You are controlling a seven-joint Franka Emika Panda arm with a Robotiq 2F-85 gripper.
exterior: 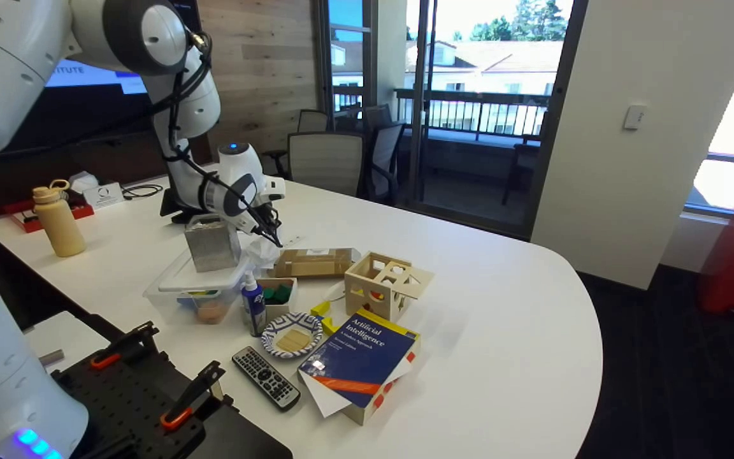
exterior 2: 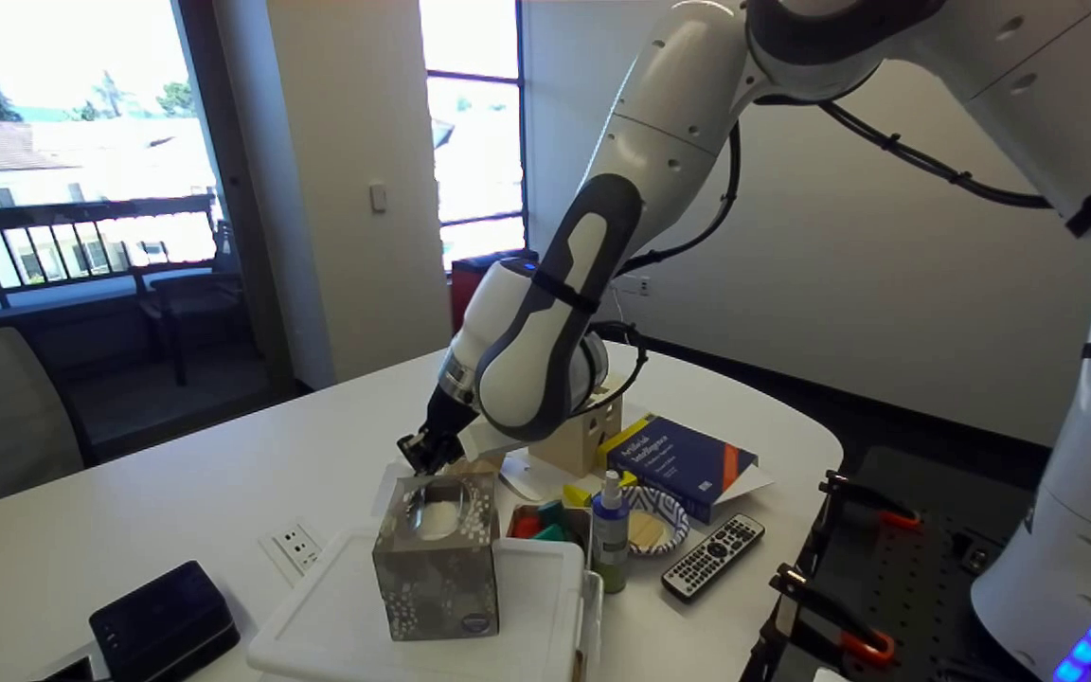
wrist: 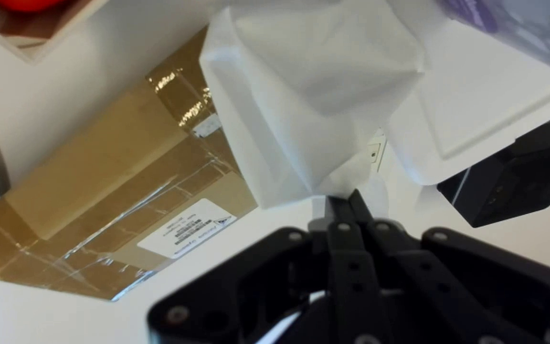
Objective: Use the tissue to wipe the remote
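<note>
Remote (exterior: 266,378): in an exterior view, one is lying on the tabletop (exterior: 501,344), near one patterned bowl (exterior: 269,335) and one blue book (exterior: 355,357).
Tissue box (exterior 2: 437,578): in an exterior view, one is standing on one lidded bin (exterior 2: 541,597).
Hand (wrist: 350,198): in the wrist view, one is clenching tight on one white tissue (wrist: 313,95).
Cardboard box (wrist: 117,177): one is lying there, partly hidden by the tissue.

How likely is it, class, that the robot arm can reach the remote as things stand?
Probably yes: the remote lies uncovered on the table, toward the arm's base. The gripper, shut on the tissue, would likely need to pass above the spray bottle and patterned plate to get there.
</note>
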